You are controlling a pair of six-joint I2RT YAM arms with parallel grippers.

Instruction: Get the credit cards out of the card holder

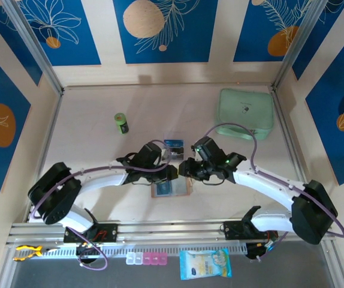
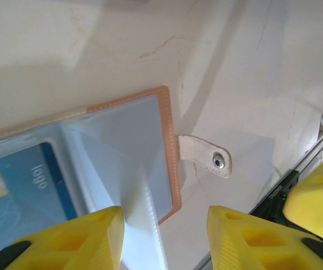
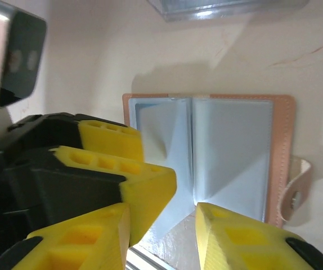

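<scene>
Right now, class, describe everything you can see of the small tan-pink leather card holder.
The tan-pink leather card holder lies open on the pale table, near its front edge. A stitched border frames grey-blue clear pockets; one holds a blue card. Its pale strap with a metal snap sticks out sideways.

Both arms curve inward over the pale bench (image 1: 88,150), and the left gripper (image 1: 173,173) and right gripper (image 1: 184,168) meet close together near its middle. The card holder (image 1: 169,191) lies open just on the near side of them, partly covered by them. Just beyond them sits a small clear tray (image 1: 174,144) with something dark blue in it. A green cylinder (image 1: 121,123) stands farther left, and a mint-green case (image 1: 246,113) lies far right.
</scene>
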